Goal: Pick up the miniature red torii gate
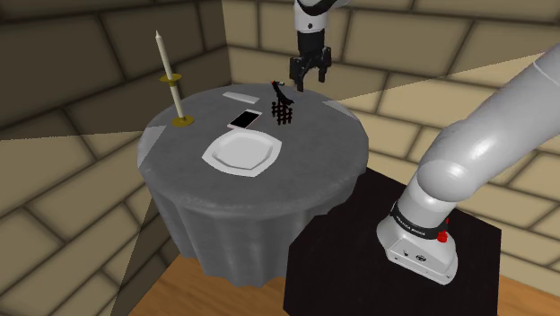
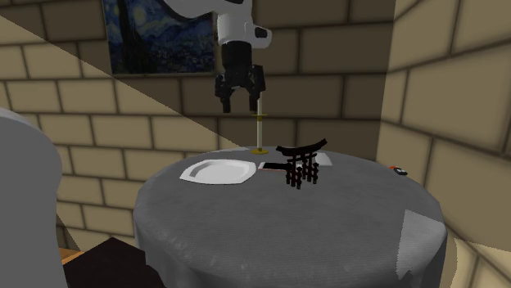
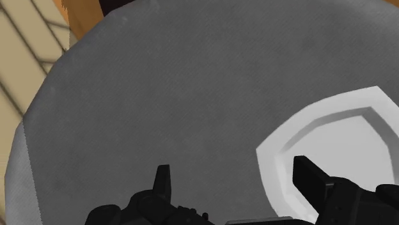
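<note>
While the gripper [image 1: 310, 83] hangs above the round, grey-clothed table [image 1: 314, 175], we see its fingers spread wide, clasping nothing. We find the dark miniature torii gate [image 1: 283, 109] upright on the cloth, lower than the gripper and apart from it, near a white plate [image 1: 240, 151] and a tall candle [image 1: 170, 76].

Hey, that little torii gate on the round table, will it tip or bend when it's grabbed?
Probably stiff: the torii gate stands upright on thin posts. Its wide top beam over a narrow base suggests it tips easily if nudged.
</note>
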Action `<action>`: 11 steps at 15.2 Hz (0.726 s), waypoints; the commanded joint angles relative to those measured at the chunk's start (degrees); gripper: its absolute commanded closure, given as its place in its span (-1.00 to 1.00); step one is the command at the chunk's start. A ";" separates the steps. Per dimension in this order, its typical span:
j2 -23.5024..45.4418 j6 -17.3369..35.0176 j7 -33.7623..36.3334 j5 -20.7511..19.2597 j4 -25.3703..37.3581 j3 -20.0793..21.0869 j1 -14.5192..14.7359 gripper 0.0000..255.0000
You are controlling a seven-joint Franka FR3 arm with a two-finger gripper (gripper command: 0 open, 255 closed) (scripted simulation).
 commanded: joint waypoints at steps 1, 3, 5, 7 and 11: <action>4.50 2.29 2.09 -0.88 2.07 0.27 -0.43 -1.00; 8.91 3.75 3.90 -1.86 4.83 0.31 -0.89 -1.00; 13.32 4.90 5.67 -2.87 7.88 0.23 -1.29 -1.00; 17.74 5.75 7.38 -3.86 11.23 0.05 -1.65 -1.00; 26.61 6.54 10.50 -5.67 18.87 -0.65 -2.21 -1.00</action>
